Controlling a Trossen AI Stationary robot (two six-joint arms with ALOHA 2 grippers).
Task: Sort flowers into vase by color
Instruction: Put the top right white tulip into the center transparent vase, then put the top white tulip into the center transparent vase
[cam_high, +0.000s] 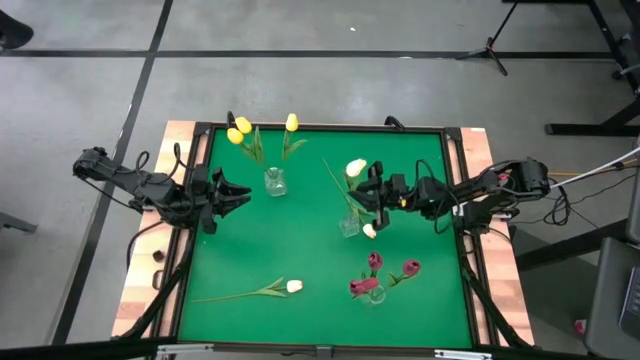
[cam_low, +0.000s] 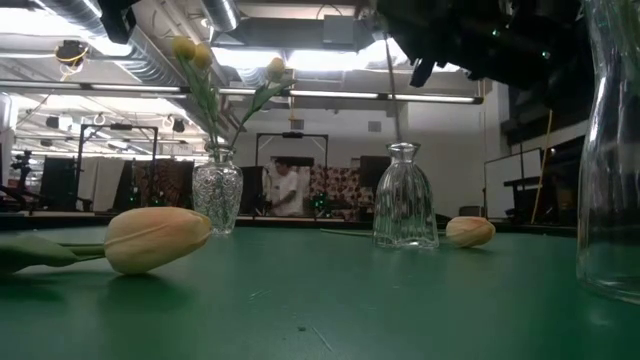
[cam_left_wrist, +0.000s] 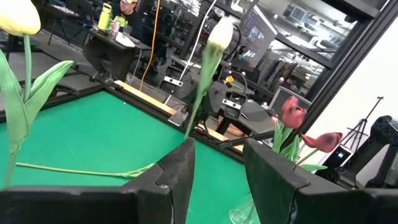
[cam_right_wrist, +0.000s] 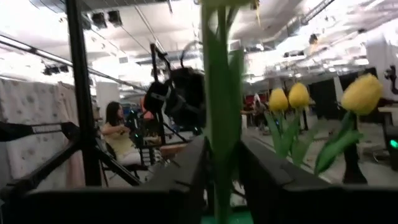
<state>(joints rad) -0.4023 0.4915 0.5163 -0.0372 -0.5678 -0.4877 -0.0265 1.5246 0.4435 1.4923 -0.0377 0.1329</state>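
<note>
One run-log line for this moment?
right gripper: around white tulip stem over middle vase | left gripper: open, waiting | white tulip on mat: unsorted

Readable text: none | labels, brands, numbers, signs: none legible in any view | background monitors: too blurred to read

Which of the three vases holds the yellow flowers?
The vase at the far side, nearest the left arm; the middle vase has a white one, the near vase red ones.

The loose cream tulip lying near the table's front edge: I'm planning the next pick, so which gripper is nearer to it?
Left. The left gripper sits up-left of the loose cream tulip; the right gripper is farther, up-right.
</note>
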